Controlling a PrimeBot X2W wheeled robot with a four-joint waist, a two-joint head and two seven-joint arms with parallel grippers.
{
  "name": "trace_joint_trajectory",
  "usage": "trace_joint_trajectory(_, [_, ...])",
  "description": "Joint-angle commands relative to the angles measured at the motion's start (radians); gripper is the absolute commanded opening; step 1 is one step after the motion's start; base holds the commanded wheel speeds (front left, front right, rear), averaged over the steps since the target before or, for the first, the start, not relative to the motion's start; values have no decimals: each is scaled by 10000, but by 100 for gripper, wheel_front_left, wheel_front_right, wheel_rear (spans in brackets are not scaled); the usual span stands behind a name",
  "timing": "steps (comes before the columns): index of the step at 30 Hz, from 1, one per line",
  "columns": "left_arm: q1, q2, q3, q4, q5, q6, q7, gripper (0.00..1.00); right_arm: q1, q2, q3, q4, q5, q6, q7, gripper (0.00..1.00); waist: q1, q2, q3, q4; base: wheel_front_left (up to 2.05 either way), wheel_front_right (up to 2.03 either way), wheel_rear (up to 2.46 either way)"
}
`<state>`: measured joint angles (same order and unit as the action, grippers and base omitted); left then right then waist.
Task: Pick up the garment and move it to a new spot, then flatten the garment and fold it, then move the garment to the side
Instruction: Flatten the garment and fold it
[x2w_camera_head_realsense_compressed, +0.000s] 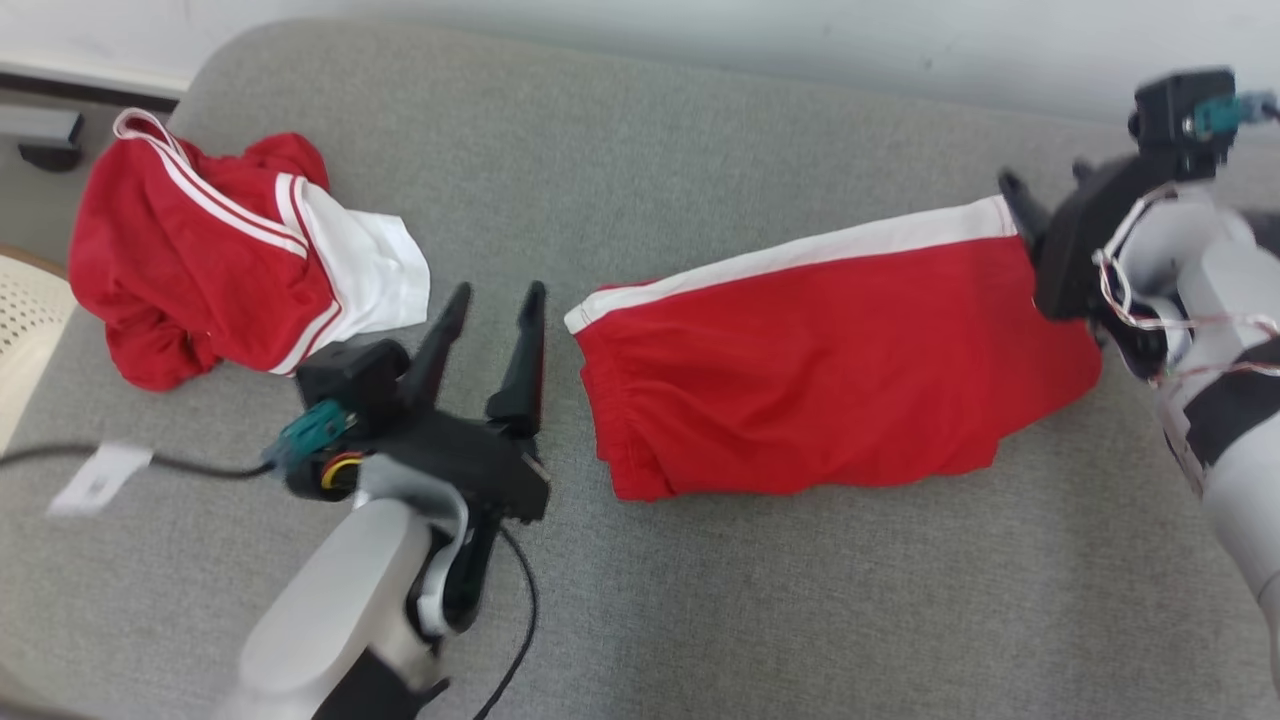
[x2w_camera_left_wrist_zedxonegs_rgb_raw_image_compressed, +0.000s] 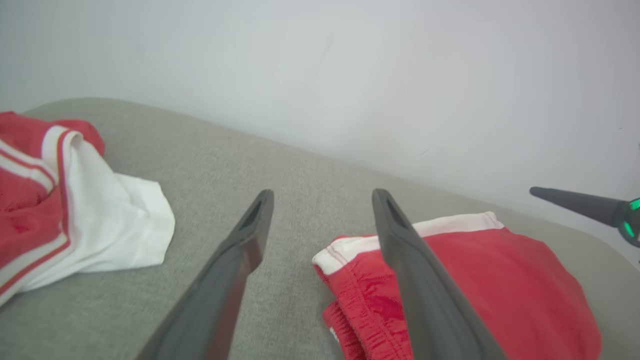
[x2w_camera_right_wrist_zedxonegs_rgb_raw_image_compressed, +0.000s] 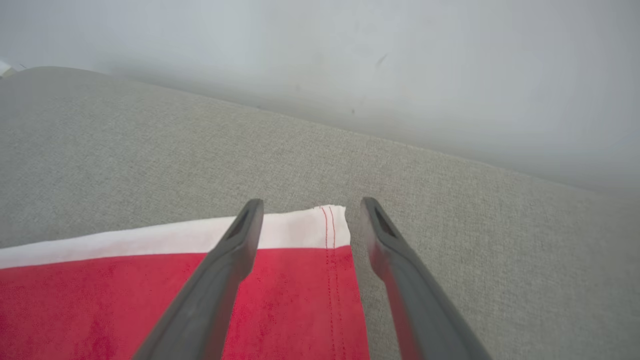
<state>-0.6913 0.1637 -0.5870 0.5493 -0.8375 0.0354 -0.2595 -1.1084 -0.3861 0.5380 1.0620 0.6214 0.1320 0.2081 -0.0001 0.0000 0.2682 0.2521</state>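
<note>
As the shorts (x2w_camera_head_realsense_compressed: 830, 380) lie right of the heap (x2w_camera_head_realsense_compressed: 220, 260), long axis pointing away from it: my left gripper (x2w_camera_head_realsense_compressed: 498, 292), between them, spread wide, empty; my right gripper (x2w_camera_right_wrist_zedxonegs_rgb_raw_image_compressed: 311, 204), at the shorts' far end, likewise.

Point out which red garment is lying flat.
The right-hand garment, spread flat with a white edge stripe; the left-hand garment is a crumpled heap.

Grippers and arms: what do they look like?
The left gripper and right gripper have two long dark tapering fingers, a black body, a teal connector. Pale grey forearms. A black cable with a white tag at the left; thin wires at the right.
</note>
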Motion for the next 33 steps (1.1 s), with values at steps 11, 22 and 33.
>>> trace_joint_trajectory(11, [3771,451,1667,-3837,2708,-358,-60,100,823,-262,-454,1220,790,-22,1279,100,1,0,-450,231,0,0,0])
trace_joint_trajectory(22, [5117,41,1956,-4892,3968,-631,-62,100,230,-92,-957,2157,722,-22,2157,100,1,0,265,876,0,0,0])
trace_joint_trajectory(33, [5415,-261,2276,-4750,4192,-1022,-63,100,675,295,-1288,2373,352,15,3580,2,1,0,194,1115,0,0,0])
